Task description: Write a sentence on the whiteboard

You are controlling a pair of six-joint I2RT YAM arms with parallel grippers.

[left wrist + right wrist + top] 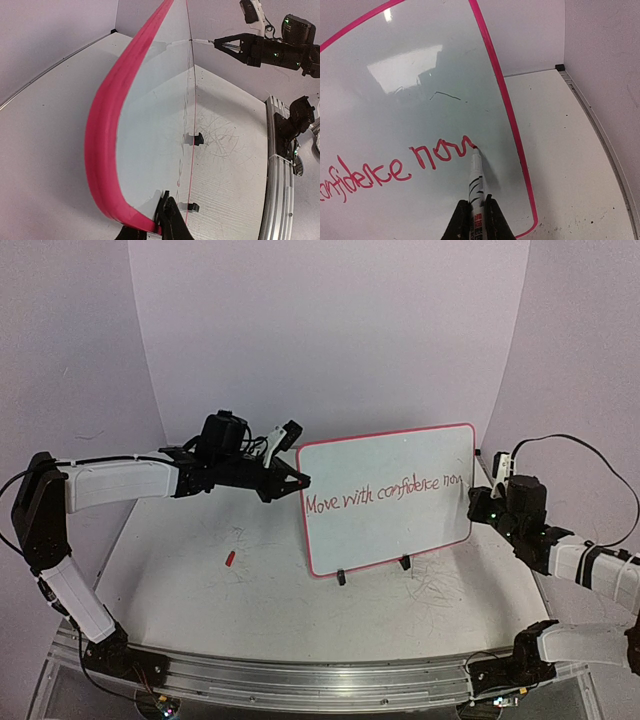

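Observation:
The whiteboard stands upright on two black clip feet in the middle of the table. The sentence in red reads "Move with confidence now" across it; its last word shows in the right wrist view. My left gripper is shut on the board's left edge, with the red rim between its jaws. My right gripper is shut on a white marker, whose red tip touches the board at the end of the last word, close to the right rim.
A small red marker cap lies on the table left of the board. Grey scribble marks cover the table in front of the board. A purple backdrop closes the back and sides. A metal rail runs along the near edge.

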